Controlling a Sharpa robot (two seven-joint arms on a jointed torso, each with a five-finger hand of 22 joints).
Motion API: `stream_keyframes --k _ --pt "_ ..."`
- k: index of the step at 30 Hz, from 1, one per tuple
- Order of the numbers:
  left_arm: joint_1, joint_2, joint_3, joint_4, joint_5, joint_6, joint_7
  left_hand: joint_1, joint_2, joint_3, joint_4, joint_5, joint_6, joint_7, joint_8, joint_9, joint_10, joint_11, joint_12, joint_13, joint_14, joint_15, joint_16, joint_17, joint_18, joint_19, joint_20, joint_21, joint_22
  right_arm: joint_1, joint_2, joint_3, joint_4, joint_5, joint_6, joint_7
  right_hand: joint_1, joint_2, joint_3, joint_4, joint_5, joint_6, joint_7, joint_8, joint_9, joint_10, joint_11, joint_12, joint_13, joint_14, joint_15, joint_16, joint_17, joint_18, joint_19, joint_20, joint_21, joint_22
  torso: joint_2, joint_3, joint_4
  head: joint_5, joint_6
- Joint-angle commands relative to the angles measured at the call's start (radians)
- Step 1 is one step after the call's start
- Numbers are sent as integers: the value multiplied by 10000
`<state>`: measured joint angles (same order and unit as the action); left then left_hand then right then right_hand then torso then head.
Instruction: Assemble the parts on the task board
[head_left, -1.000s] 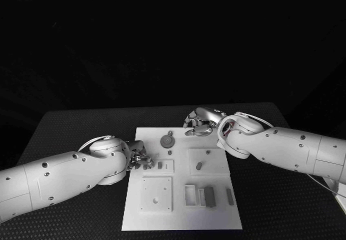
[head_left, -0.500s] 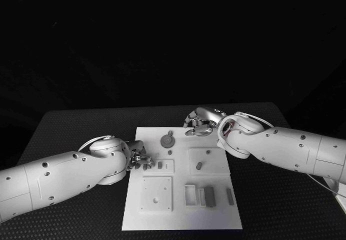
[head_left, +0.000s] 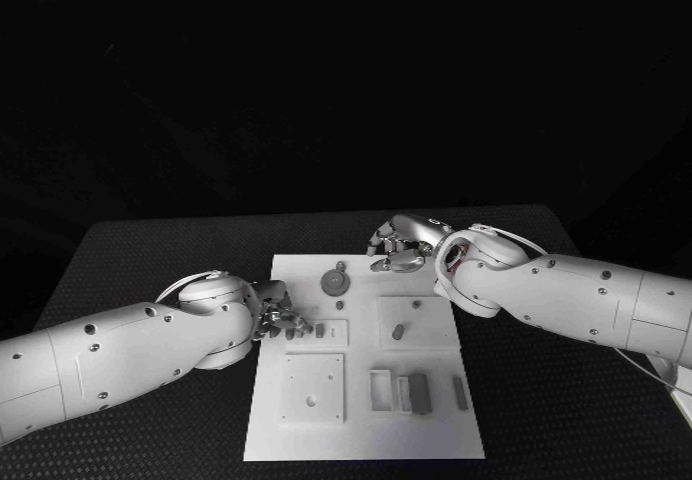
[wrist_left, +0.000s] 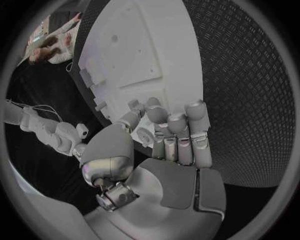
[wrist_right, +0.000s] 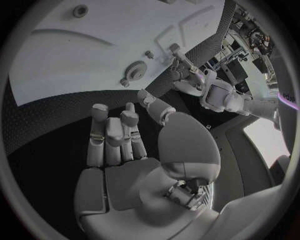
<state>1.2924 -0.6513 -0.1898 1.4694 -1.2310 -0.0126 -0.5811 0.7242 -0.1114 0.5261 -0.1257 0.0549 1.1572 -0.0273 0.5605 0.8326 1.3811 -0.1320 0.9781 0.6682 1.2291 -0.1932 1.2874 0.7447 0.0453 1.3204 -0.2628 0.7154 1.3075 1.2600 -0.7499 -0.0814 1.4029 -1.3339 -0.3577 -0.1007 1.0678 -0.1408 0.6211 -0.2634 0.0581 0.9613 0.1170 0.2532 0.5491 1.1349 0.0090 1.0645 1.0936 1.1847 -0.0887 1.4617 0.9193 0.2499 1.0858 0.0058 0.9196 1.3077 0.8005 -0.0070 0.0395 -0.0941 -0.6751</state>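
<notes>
So nearest the robot, the white task board lies flat in the middle of the black table, and its near end carries a square raised plate with a small hole in it, then to the right of that a little open box, a dark grey block standing just beside the box, and a slim grey bar lying a bit apart near the board's right edge. A step further back there's a small plate with a dark slot piece in it, and beside it another raised square with a short grey peg poking out of it. The left hand sits right at the board's left edge, level with that slot piece; from the wrist camera the left hand's fingers are curled in close together with their tips over the board's edge, and I honestly can't tell whether there's a part pinched in there or not. Further back on the board lies a round gear-looking part. Beyond that, at the far right corner of the board, the right hand hangs with its fingers drawn in side by side, and the palm looks bare.
</notes>
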Motion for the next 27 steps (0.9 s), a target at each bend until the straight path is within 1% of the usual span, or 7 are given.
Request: stream_keyframes --k 1,8,12,18,22,24,27 --pt "-2 11 0 11 145 -157 103 -4 -180 -8 97 -49 -90 15 60 -16 -39 -1 -54 -2 -21 -26 -62 19 147 27 -77 -53 135 -6 1 4 3 -23 94 88 -71 -5 19 28 -13 -10 62 -47 2 -51 20 46 -10 -45 -44 -58 9 119 16 -61 -33 153 1 -1 2 10 3" --pt "-7 5 0 29 75 -302 117 -45 -374 15 303 -58 -108 14 80 -14 -42 -3 -48 8 -29 -36 -54 32 159 36 -84 -60 134 -8 2 4 1 -23 89 92 -70 -7 20 26 -13 -11 62 -48 2 -51 20 46 -11 -46 -44 -59 9 119 15 -61 -33 153 -2 -1 2 2 -1" --pt "-11 -12 1 25 108 -342 147 -32 -385 26 316 -57 -111 14 82 -13 -42 -3 -48 9 -30 -37 -53 33 162 37 -86 -60 135 -8 -2 4 2 -23 85 91 -70 -8 19 26 -14 -12 63 -49 2 -52 20 46 -11 -46 -44 -59 9 119 15 -61 -34 153 1 -1 5 3 5" --pt "-22 -132 31 62 571 -644 346 40 -381 62 332 -56 -162 24 68 -18 -67 1 -58 10 -48 -53 -64 33 175 33 -97 -68 134 -14 -4 4 -14 -12 67 111 -72 -15 17 26 -14 -17 64 -52 1 -52 21 46 -12 -47 -44 -60 8 119 15 -61 -34 153 -6 -11 5 -16 20" --pt "-20 -201 56 87 964 -1038 517 269 -225 52 233 -3 -412 123 -23 -66 -281 90 -178 -24 -214 -76 -221 -41 180 -117 -89 -170 115 -23 -2 4 -29 15 64 142 -72 -18 17 25 -14 -20 64 -54 0 -52 21 46 -12 -47 -44 -60 8 119 15 -61 -34 153 -7 -12 6 -26 49" --pt "-19 -231 104 88 1164 -1174 666 364 -196 24 165 5 -683 218 -151 -142 -484 169 -316 -81 -380 -51 -369 -116 180 -268 -82 -279 89 -28 1 4 -30 37 70 160 -72 -19 17 24 -14 -22 65 -55 0 -53 21 46 -12 -47 -44 -60 8 119 14 -61 -35 153 -11 -15 2 -38 70" --pt "-18 -244 269 61 1877 -1505 919 465 -162 -5 99 6 -1005 370 -314 -274 -772 332 -543 -182 -618 23 -620 -260 169 -500 -71 -486 22 -34 -1 4 -36 61 89 190 -71 -20 17 23 -14 -25 65 -56 -1 -53 22 46 -12 -47 -44 -60 8 119 14 -61 -35 153 -7 -17 0 -42 82"
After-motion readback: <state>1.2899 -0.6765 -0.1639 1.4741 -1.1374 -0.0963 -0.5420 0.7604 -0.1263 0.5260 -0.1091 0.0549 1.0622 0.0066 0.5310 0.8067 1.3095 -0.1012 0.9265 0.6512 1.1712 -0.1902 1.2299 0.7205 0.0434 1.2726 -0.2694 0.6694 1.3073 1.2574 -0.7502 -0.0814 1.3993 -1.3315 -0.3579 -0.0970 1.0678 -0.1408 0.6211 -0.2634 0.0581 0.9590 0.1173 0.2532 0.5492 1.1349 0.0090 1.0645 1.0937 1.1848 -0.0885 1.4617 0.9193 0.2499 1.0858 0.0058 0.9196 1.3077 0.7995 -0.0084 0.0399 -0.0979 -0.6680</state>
